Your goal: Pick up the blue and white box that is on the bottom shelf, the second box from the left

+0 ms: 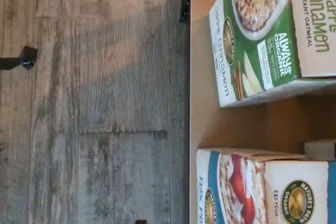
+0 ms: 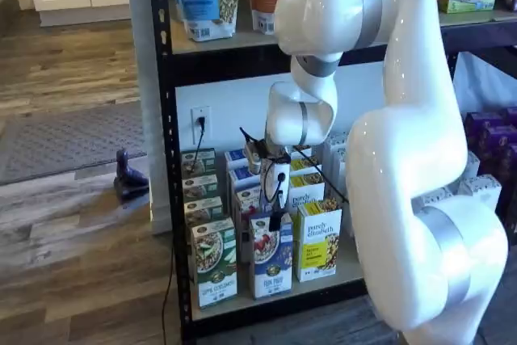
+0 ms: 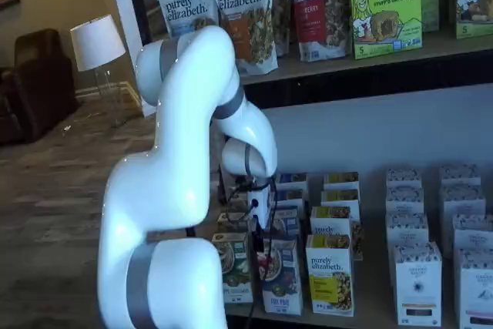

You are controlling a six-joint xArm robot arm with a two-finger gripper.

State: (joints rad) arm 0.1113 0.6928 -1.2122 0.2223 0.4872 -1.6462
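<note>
1. Target: the blue and white box (image 2: pixel 271 262) stands upright at the front edge of the bottom shelf (image 2: pixel 266 303), in both shelf views. The green-and-white carton (image 2: pixel 214 261) is just beside it at 9 o'clock, the yellow-and-white carton (image 2: pixel 317 239) just beside it at 3 o'clock.
2. Wrist view: the blue and white box (image 1: pixel 262 187) and the green carton (image 1: pixel 262 35) show with a bare strip of shelf board (image 1: pixel 202 119) between them; wood floor (image 1: pixel 94 98) beyond the shelf edge.
3. Gripper (image 2: pixel 275 217) hangs at 12 o'clock of the target, low over its top. Its black fingers show only as one dark shape in the shelf views, so the frames give no gap; going by its setting, the fingers stand spread wide. Nothing held.
4. Judged stage: aligning above the box, descent not yet made.
5. Risks:
   - Cartons stand close; a spread finger may land on a neighbour's top and tip it.
   - Box sits at the shelf lip; a nudge could push it off onto the floor.
   - More boxes stand close behind at 12 o'clock; overshoot would grip the wrong one.
   - The cable (image 2: pixel 279 191) beside the fingers may snag a carton.
</note>
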